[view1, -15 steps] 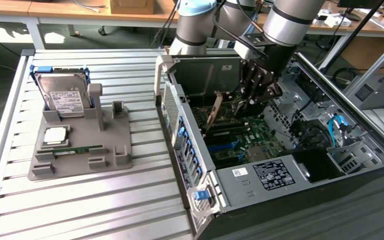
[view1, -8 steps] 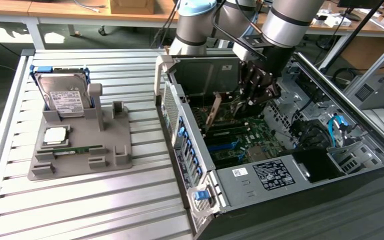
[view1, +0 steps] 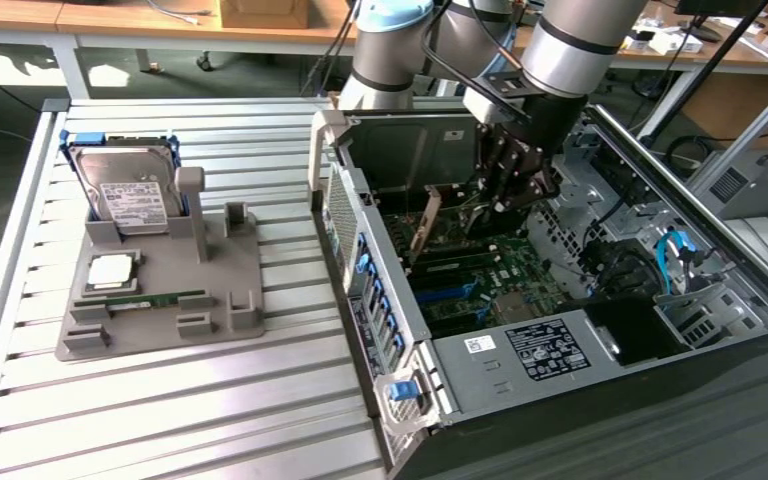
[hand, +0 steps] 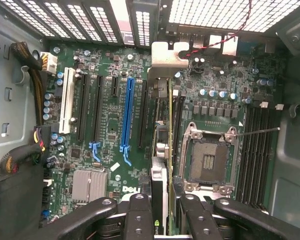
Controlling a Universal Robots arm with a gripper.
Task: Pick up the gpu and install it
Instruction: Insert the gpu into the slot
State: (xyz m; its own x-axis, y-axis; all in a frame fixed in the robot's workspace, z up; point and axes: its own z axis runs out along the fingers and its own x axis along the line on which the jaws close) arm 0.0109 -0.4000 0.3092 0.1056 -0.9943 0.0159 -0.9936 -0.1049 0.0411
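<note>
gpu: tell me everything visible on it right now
The gpu is a thin card seen edge-on, with a silver metal bracket at its far end. It stands on edge inside the open case, held above the motherboard between the gripper's fingers. In the exterior view its bracket shows, looking brownish, slightly tilted. Whether it touches a slot cannot be told.

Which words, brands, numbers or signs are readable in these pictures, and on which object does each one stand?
"DELL": white print on the motherboard, partly cut by the end effector.
Label on the hard drive: too small to read.
Two white stickers on the case: print too small to read.
Logo on the gpu, near the fingers: cannot be read.
</note>
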